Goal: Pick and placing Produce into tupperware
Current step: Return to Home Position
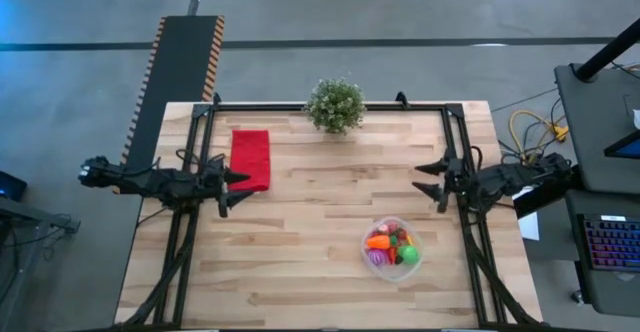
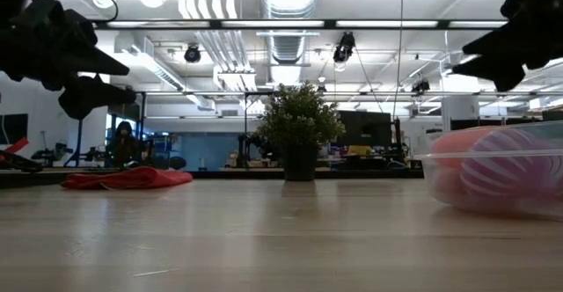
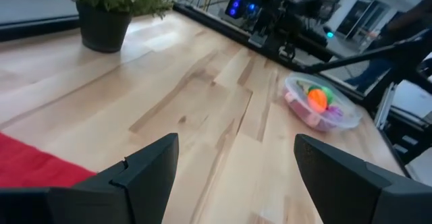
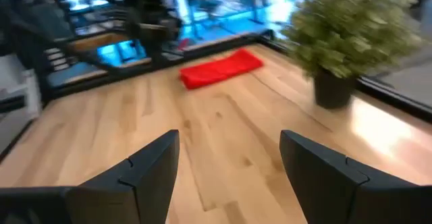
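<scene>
the tub (image 1: pixel 370 234) is sitting at the table's (image 1: pixel 320 292) five o'clock, holding the produce (image 1: pixel 390 249). the left gripper (image 1: pixel 234 194) is hovering at nine o'clock, jaws spread and released, beside the cloth (image 1: pixel 250 157). the right gripper (image 1: pixel 428 186) is hanging at three o'clock, likewise released, at the tub's one o'clock.

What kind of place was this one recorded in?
Probably a robotics lab in an open industrial hall: exposed silver ceiling ducts, a grey concrete floor, and a backlit computer keyboard beside the pale wooden plank table.
</scene>
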